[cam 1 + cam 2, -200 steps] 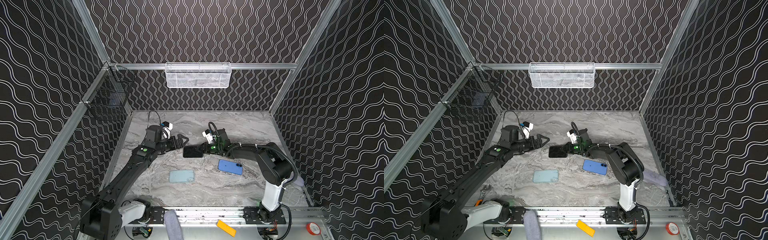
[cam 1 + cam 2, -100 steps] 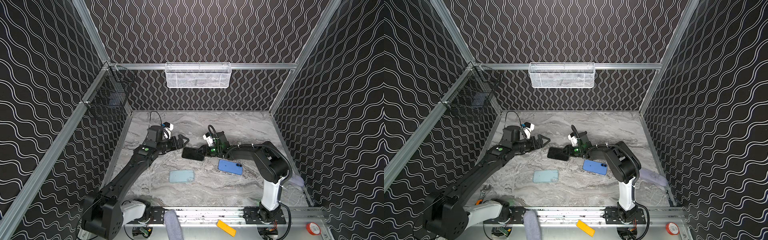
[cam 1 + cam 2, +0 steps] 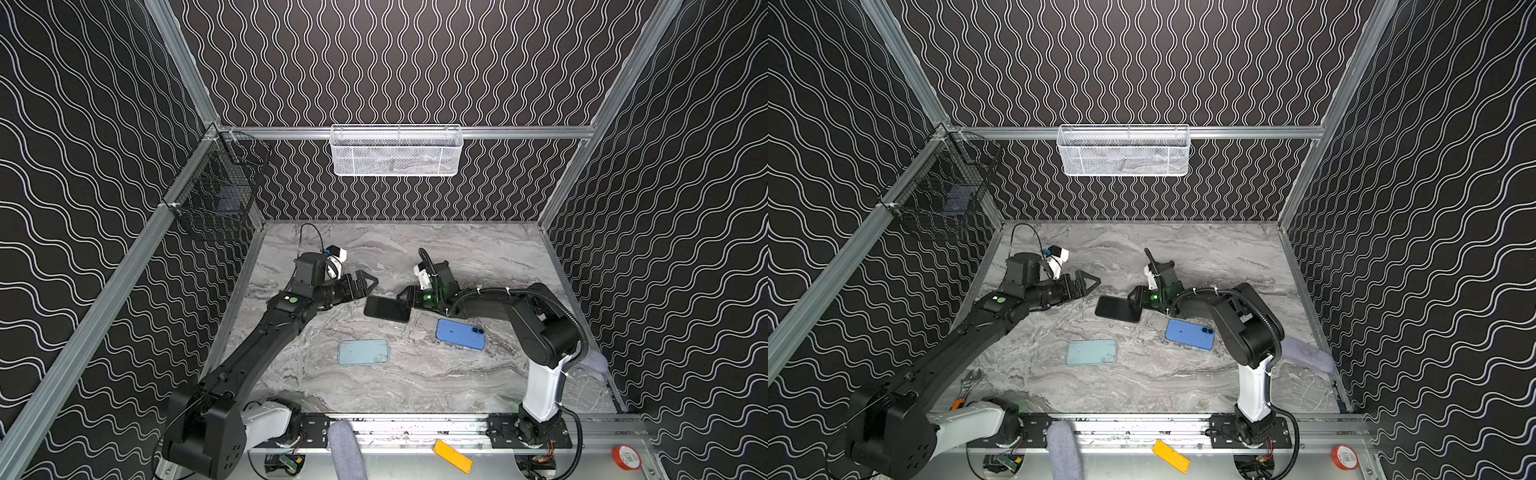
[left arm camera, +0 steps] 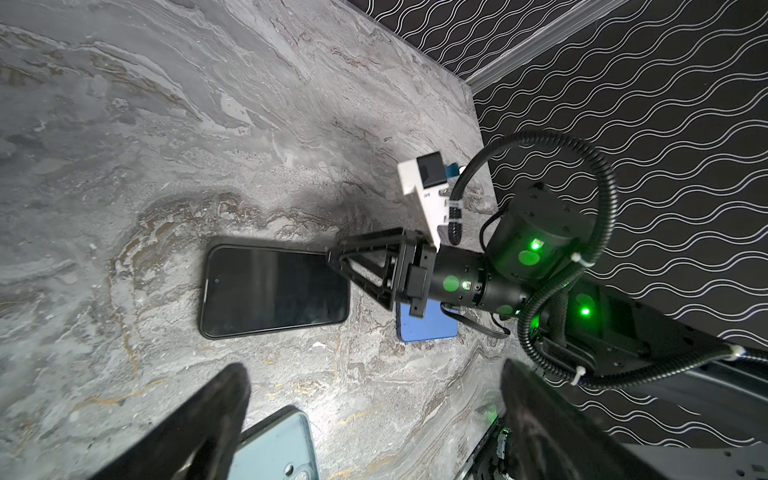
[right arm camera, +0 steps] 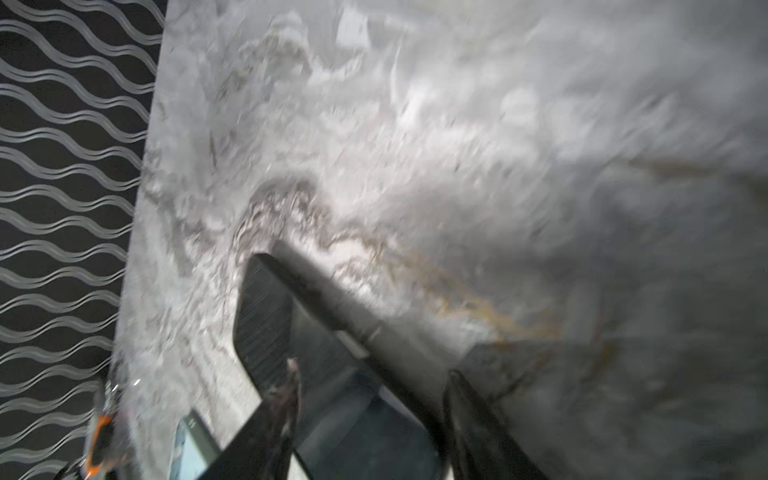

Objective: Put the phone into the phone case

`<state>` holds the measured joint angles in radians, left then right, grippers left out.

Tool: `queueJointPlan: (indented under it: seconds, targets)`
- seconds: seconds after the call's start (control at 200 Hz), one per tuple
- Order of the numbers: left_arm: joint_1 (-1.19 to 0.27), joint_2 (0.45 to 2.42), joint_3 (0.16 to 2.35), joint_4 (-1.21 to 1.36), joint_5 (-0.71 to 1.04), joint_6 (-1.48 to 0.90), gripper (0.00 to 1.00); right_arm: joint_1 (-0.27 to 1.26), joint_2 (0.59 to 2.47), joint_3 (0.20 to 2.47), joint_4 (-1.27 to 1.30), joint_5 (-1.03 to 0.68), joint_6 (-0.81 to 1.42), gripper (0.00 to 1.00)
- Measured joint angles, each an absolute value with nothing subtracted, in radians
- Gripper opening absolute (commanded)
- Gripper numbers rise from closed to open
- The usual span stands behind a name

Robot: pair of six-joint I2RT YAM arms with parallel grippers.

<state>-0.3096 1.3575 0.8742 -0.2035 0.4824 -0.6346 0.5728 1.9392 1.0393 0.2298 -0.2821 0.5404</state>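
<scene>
Black glossy phone (image 3: 387, 308) lay flat, screen up, on the grey marble tabletop (image 3: 457, 257), behind the pale teal plastic phone case (image 3: 363, 352) and well apart from it. Right gripper (image 3: 404, 297) sat at the phone's short end, jaws apart, clamping nothing I could see. Left gripper (image 3: 371, 286), back-left of the case, gaped wide, empty.

Risks: a finger snagging the phone on pull-out would spin it. A flat phone gave no edge to pinch, so a slip. The light case would likely skid unless pinned.

Count: one black phone, one case, one blue twin-lens slab (image 3: 460, 334) right of the case (phone or case, couldn't tell), two grippers, one white mesh basket (image 3: 396, 150), one black wire basket (image 3: 216, 195).
</scene>
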Motion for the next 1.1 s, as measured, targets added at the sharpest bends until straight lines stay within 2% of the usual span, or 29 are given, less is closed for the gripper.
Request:
queueJointPlan:
  seconds: [0.17, 0.395, 0.551, 0.686, 0.846, 1.096]
  targets:
    - [-0.310, 1.341, 0.875, -0.214, 0.474, -0.633, 0.98, 0.562, 1.877, 1.034, 0.155, -0.161, 0.525, 0.70]
    - [-0.322, 1.326, 0.926, -0.303, 0.457, -0.577, 0.99, 0.509, 1.576, 0.919, 0.070, -0.096, 0.514, 0.81]
    - [-0.481, 1.392, 1.013, -0.379, 0.441, -0.512, 0.99, 0.482, 1.348, 0.867, -0.123, -0.009, 0.529, 0.93]
    - [-0.643, 1.517, 1.077, -0.388, 0.452, -0.488, 0.99, 0.451, 1.180, 0.772, -0.312, 0.056, 0.574, 0.93]
    - [-0.717, 1.671, 1.093, -0.328, 0.521, -0.532, 0.98, 0.370, 1.024, 0.654, -0.454, 0.073, 0.640, 0.98]
    - [-0.765, 1.860, 1.094, -0.148, 0.615, -0.663, 0.98, 0.220, 0.996, 0.518, -0.476, 0.014, 0.674, 0.98]
